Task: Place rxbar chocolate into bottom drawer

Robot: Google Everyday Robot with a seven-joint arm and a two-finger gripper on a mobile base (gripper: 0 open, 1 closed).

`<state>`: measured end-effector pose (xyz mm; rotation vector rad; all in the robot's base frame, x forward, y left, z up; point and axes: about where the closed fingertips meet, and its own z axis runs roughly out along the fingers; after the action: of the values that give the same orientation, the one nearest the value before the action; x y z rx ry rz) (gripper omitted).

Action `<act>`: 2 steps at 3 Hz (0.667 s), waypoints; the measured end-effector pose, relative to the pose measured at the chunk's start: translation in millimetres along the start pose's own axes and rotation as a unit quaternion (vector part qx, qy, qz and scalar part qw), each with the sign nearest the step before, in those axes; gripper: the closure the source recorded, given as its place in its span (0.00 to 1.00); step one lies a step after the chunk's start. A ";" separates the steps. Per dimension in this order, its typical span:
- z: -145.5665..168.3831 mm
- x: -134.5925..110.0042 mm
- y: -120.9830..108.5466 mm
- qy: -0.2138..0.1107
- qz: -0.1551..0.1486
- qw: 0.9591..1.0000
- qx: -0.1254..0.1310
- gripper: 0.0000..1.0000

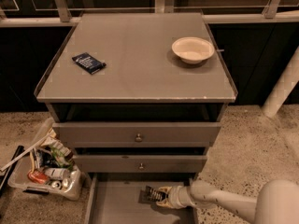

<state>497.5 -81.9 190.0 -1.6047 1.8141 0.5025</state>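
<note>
Reaching in from the right, the yellow-tipped two-finger gripper (160, 196) hung low over the shallow grey bottom drawer (117, 204). Its fingers were clamped on the slim, dark-wrapped rxbar chocolate (151, 193), which jutted out to its left. Just above it sat the knobbed grey middle drawer (107, 163).

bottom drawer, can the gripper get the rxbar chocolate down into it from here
Probably yes. The bottom drawer is pulled open, and the gripper, closed on the rxbar chocolate, hangs over its bare floor, in front of the upper drawers. Nothing looks in the way.
</note>
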 end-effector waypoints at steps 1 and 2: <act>22.8 9.9 -1.4 0.012 -0.002 1.000 -0.003 1.00; 49.1 21.1 -3.2 0.021 0.007 1.000 0.001 1.00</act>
<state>510.7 -64.9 141.0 -1.6133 1.8563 0.4767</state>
